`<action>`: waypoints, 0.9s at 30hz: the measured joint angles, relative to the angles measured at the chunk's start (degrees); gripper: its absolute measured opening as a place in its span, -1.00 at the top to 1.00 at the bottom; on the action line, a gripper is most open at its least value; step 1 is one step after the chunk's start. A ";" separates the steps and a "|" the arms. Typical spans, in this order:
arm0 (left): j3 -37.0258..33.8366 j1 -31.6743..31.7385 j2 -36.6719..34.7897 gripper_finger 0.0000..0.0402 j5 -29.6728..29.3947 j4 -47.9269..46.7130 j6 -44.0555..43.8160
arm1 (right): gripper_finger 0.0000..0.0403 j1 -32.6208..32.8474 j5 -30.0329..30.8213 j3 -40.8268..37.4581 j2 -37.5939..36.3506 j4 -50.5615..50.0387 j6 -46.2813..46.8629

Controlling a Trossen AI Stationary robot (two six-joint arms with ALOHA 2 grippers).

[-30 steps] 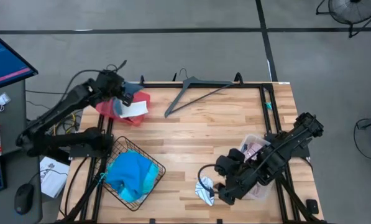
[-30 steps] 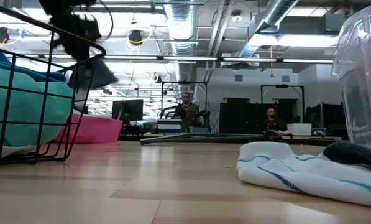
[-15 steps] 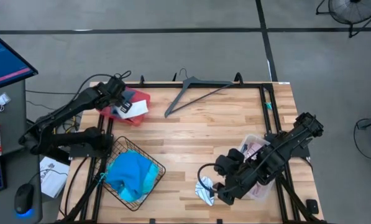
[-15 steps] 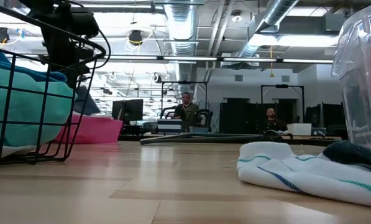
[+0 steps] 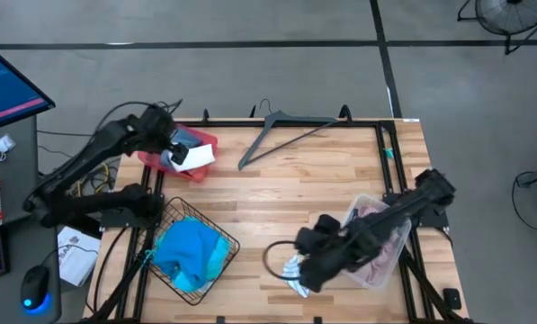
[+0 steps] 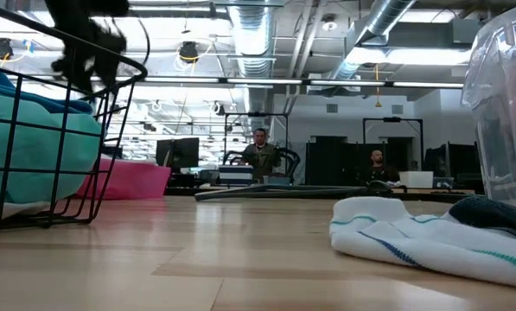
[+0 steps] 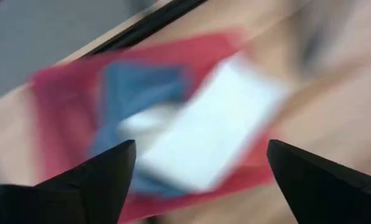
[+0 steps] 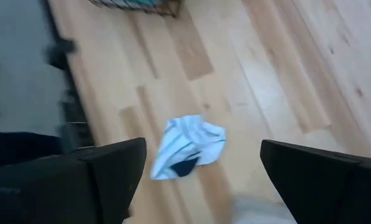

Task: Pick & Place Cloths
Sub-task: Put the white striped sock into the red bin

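Note:
My left gripper (image 5: pixel 166 137) hangs open above the red tray (image 5: pixel 151 158) at the table's far left; in its wrist view (image 7: pixel 201 177) nothing lies between its fingers. In the tray lie a blue-grey cloth (image 7: pixel 138 87) and a white cloth (image 7: pixel 216 134). My right gripper (image 5: pixel 301 268) is open above a crumpled white cloth with teal stripes (image 8: pixel 188 149), which lies flat on the wood near the front edge (image 6: pixel 422 235). A turquoise cloth (image 5: pixel 189 250) fills the wire basket (image 5: pixel 225 236).
A clear plastic box (image 5: pixel 382 245) holding a pink cloth stands at the right, under my right arm. A grey hanger (image 5: pixel 281 130) lies at the far edge. Bare wood stretches across the table's middle. People sit in the room beyond (image 6: pixel 259 151).
My left gripper has opened and let go of the blue-grey cloth, which has dropped into the red tray; the gripper has moved down a little. My right gripper, still open, has moved toward the table's left edge over the white striped cloth.

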 joint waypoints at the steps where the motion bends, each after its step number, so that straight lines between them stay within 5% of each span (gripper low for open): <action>1: 1.53 -0.75 -1.11 -0.75 3.54 0.33 -1.34 | -0.55 -0.74 -0.51 0.00 1.39 -0.04 -1.01; 5: 7.09 -5.00 -6.43 -0.78 13.78 4.63 -6.58 | -0.55 -3.71 -4.13 0.00 7.87 0.51 -7.26; 10: 10.58 -12.12 -15.19 -0.71 19.76 17.79 -14.55 | -0.55 -5.66 -6.07 -0.05 14.21 1.57 -14.01; 16: 10.72 -20.06 -23.31 -0.63 20.23 31.25 -21.70 | -0.55 -5.72 -11.21 0.02 20.76 3.41 -19.72; 27: 10.67 -24.05 -21.84 -0.59 21.34 33.62 -23.52 | -0.53 -3.42 -14.96 0.20 29.76 6.73 -21.77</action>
